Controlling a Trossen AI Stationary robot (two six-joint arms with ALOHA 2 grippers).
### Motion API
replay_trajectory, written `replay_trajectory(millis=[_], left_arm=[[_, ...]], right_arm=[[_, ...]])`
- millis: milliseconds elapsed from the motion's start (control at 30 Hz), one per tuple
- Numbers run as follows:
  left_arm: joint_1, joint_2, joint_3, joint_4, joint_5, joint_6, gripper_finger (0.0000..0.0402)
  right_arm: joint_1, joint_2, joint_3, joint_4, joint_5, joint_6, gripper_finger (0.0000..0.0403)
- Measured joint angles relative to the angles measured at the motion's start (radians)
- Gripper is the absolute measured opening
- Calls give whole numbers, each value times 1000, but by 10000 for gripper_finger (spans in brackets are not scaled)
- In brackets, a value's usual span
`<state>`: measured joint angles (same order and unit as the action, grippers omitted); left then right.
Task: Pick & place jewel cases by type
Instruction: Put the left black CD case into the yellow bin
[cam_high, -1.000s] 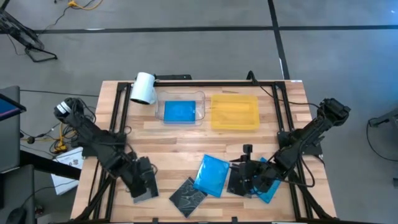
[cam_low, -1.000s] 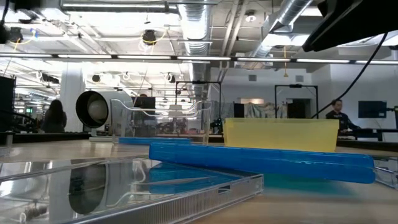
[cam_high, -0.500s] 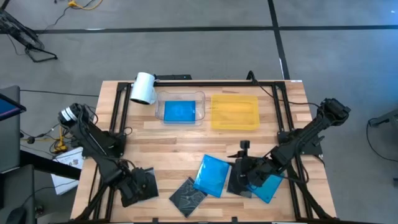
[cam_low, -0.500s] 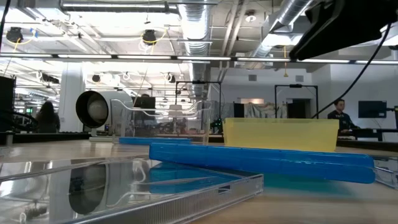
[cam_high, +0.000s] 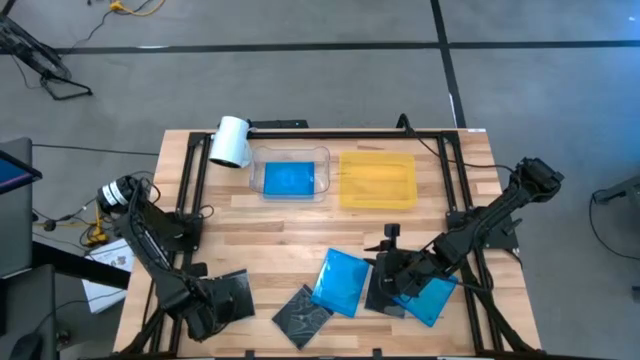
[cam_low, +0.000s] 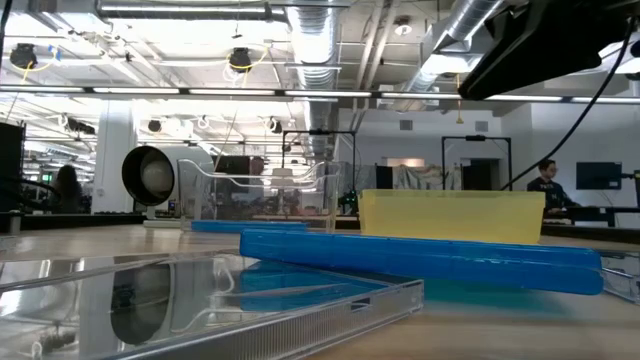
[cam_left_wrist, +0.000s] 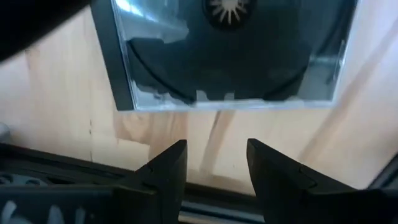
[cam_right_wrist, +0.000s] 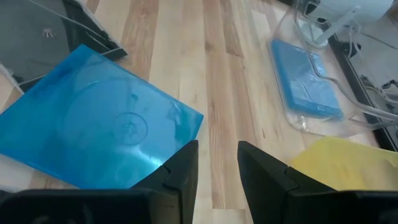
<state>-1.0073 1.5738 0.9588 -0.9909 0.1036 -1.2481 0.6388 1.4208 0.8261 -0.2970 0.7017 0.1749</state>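
At the table's near left corner the left gripper (cam_high: 200, 322) hangs low over the wood beside a grey-clear jewel case (cam_high: 232, 293); in the left wrist view its fingers (cam_left_wrist: 163, 171) stand apart with bare wood in the gap, and the grey-clear case (cam_left_wrist: 227, 56) with its dark disc tray lies flat just ahead of them, not gripped. Further right along the near edge lies a second grey-clear jewel case (cam_high: 303, 315), turned cornerwise, its corner just beside a bright blue jewel case (cam_high: 341, 281) lying flat near the table's middle. At the far side, a white cylinder (cam_high: 230, 141) lies by the left rail, then the clear plastic tray (cam_high: 256, 172) holding one blue jewel case (cam_high: 288, 179), and next to it the yellow tray (cam_high: 378, 180). To the right of the middle blue case, the right gripper (cam_high: 385, 283) hovers well above a dark grey-clear jewel case (cam_high: 381, 294), which lies against another blue jewel case (cam_high: 431, 299) near the right rail. In the right wrist view its fingers (cam_right_wrist: 182, 167) are a narrow gap apart with nothing between them, above the edge of the middle blue case (cam_right_wrist: 99, 137). The low view shows a clear case (cam_low: 200, 300) in the foreground and a blue case (cam_low: 420, 255) behind it.
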Motion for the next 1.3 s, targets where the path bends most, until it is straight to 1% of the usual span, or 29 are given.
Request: replay_trajectory(millis=[67, 267, 400, 600, 767, 1100, 1167, 1300], left_arm=[[-4, 0, -1, 1, -24, -1, 160], [-4, -1, -78, 98, 45, -43, 160], [-5, -1, -110, 177, 42, -55, 160], [-16, -1, -113, 175, 39, -55, 160], [-26, -1, -113, 178, -20, -62, 160], [-26, -1, -115, 180, -21, -59, 160], [-25, -1, -135, 202, -11, -61, 160], [-25, -4, -186, 304, 1, -73, 160]], right_arm=[[0, 0, 0, 0, 0, 0, 107], [0, 0, 0, 1, 0, 0, 107], [0, 0, 0, 1, -2, 0, 107], [0, 0, 0, 1, -5, 0, 107], [0, 0, 0, 1, -8, 0, 107], [0, 0, 1, 8, -30, 1, 107], [0, 0, 1, 8, -30, 1, 107], [0, 0, 1, 8, -30, 1, 107]])
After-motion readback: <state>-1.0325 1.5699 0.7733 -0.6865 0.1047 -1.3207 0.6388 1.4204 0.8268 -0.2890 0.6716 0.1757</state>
